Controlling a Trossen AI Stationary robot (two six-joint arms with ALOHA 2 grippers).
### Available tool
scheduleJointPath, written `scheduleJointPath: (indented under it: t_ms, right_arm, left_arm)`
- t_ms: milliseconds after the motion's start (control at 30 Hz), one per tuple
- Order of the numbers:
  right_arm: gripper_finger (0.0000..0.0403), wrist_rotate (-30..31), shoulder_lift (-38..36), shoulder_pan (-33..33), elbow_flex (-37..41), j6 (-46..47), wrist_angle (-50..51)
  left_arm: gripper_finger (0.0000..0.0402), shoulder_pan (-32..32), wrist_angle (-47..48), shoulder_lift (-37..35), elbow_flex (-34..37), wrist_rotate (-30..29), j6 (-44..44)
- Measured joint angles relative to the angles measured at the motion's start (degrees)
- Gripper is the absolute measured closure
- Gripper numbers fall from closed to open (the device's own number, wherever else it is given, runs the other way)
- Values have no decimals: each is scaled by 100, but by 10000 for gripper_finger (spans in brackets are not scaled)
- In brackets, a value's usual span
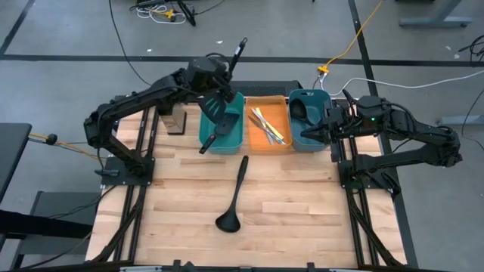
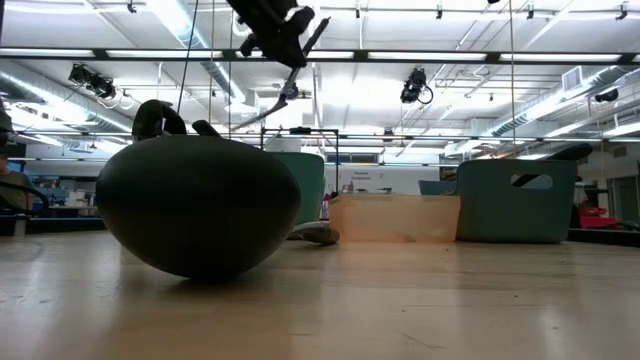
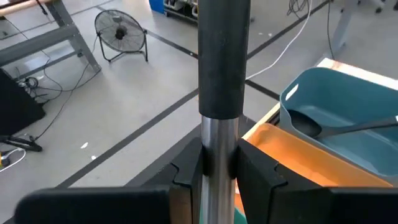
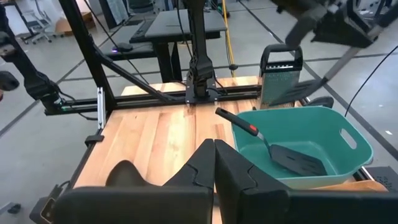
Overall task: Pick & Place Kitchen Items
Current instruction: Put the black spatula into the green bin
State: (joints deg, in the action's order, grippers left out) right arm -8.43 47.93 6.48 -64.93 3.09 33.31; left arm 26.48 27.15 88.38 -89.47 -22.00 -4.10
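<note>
The left hand [image 1: 224,87] hangs above the left teal bin [image 1: 238,140], clenched on the handle of a black slotted spatula [image 1: 218,109]. In the left wrist view its fingers [image 3: 186,177] pinch the steel shaft just below the dark grip, and the blade hangs down toward the bin. A second spatula [image 4: 280,149], with a red mark on its handle, already lies in that bin.

The orange bin [image 1: 281,143] in the middle holds the thin yellow and white sticks [image 1: 266,125]. The right teal bin [image 1: 321,97] holds one black ladle [image 3: 311,124]. The right hand [image 1: 314,133] waits at the near edge of that bin, clenched on nothing.

By my reckoning the sorting is well along. The held spatula has yet to be set down, and one more ladle [image 1: 233,198] lies loose in the middle of the worktop [image 1: 302,219], bowl toward the near side. That looks like the last piece to collect.

The worktop is pale butcher-block wood between black frame rails. A box grater [image 4: 281,78] stands at its far left, just beside the left bin. Beyond lies a grey concrete floor with cables, and a floor fan [image 3: 121,34] shows in the left wrist view. The low view shows a bright workshop with strip lights overhead.
</note>
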Motion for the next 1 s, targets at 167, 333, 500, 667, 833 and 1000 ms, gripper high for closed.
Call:
scheduleJointPath:
  t_ms: [167, 333, 500, 667, 833, 1000]
  right_arm:
    - [396, 0, 2, 0, 0, -102, 63]
    - [396, 1, 2, 1, 0, -61, 73]
    - [396, 50, 2, 0, 0, -59, 69]
    - [396, 295, 2, 0, 0, -60, 66]
    - [396, 400, 15, 2, 0, -61, 62]
    - [396, 400, 66, 2, 0, -61, 60]
  left_arm:
    - [324, 109, -686, 0, 665, -14, -213]
    - [324, 247, -1208, 0, 1190, -122, -388]
    - [324, 387, -1642, 0, 1618, -125, -861]
    - [324, 482, -1862, 83, 1841, -4, -913]
    - [324, 540, -2056, 87, 2088, -11, -929]
    - [324, 574, -2065, 87, 2235, 64, -1178]
